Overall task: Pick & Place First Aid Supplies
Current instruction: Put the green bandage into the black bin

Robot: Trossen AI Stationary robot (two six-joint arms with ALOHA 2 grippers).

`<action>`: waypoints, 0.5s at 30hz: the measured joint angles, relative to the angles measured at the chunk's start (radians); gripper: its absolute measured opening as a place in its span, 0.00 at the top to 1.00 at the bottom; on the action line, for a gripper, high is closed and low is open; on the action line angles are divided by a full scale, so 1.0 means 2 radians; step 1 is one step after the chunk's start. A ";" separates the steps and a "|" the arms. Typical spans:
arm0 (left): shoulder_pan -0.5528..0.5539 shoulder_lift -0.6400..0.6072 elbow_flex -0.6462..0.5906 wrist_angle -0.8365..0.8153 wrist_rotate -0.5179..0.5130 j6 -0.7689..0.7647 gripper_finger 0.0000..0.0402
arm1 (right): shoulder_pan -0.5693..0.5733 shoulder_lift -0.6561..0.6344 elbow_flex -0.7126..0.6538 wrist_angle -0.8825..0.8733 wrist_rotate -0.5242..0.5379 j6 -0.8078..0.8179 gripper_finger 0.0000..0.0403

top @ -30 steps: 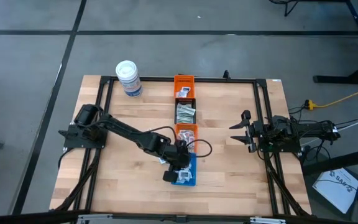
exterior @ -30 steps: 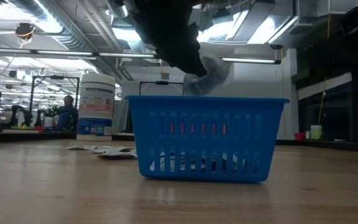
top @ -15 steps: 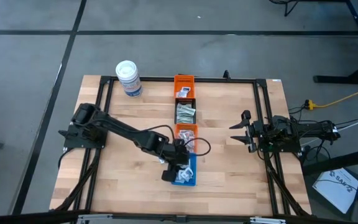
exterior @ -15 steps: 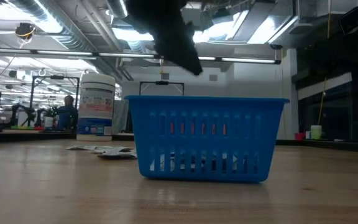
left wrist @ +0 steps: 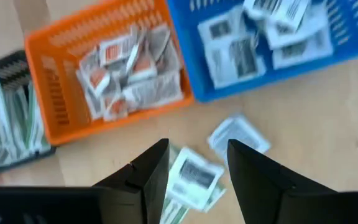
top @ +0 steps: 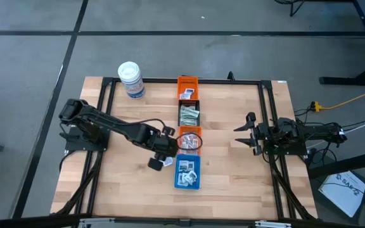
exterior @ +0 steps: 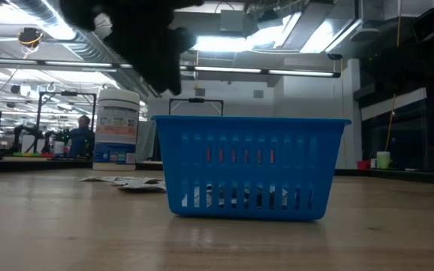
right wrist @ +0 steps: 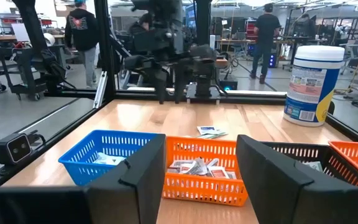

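Left hand (left wrist: 194,180), fingers wide and empty, hovers over loose white packets (left wrist: 194,177) at the blue plastic bin's (top: 187,172) nine o'clock; right hand (top: 241,135) waits wide at the wooden counter's (top: 125,190) three o'clock.

Table (top: 233,171) of pale, smooth planked wood; blue bin (exterior: 251,165) and orange bin (left wrist: 55,99) of slotted matt plastic; first aid supplies (left wrist: 194,177) in glossy printed paper packets; white tub (right wrist: 308,78) of smooth plastic.

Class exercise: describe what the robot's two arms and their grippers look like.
Both arms are dark, jointed and slender. The left arm carries a looping black cable and ends in the left gripper, with two dark wedge-shaped fingers. The right arm trails cables; the right gripper has the same dark, blocky fingers.
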 joint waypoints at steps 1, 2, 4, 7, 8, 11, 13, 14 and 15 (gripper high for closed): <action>0.004 -0.008 -0.012 0.002 0.000 0.005 0.61 | 0.000 0.000 0.000 0.000 0.000 0.000 0.52; 0.008 -0.014 -0.024 0.002 0.000 0.010 0.61 | 0.000 0.000 0.000 0.000 0.000 0.000 0.52; 0.016 -0.026 -0.047 0.002 0.001 0.024 0.61 | 0.000 0.000 0.000 0.000 0.000 0.000 0.52; 0.034 -0.041 -0.079 0.003 0.001 0.041 0.61 | 0.000 0.000 0.000 0.000 0.000 0.000 0.52; 0.041 -0.043 -0.089 0.002 0.001 0.046 0.61 | 0.000 0.000 0.000 0.000 0.000 0.000 0.52; 0.063 -0.042 -0.113 0.007 0.001 0.063 0.61 | 0.000 0.000 0.000 0.000 0.000 0.000 0.52; 0.077 -0.041 -0.127 0.026 0.001 0.082 0.61 | 0.000 0.000 0.000 0.000 0.000 0.000 0.52; 0.085 -0.039 -0.132 0.036 0.001 0.094 0.61 | 0.000 0.000 0.000 0.000 0.000 0.000 0.52; 0.092 -0.037 -0.137 0.044 0.001 0.106 0.61 | 0.000 0.000 0.000 0.000 0.000 0.000 0.52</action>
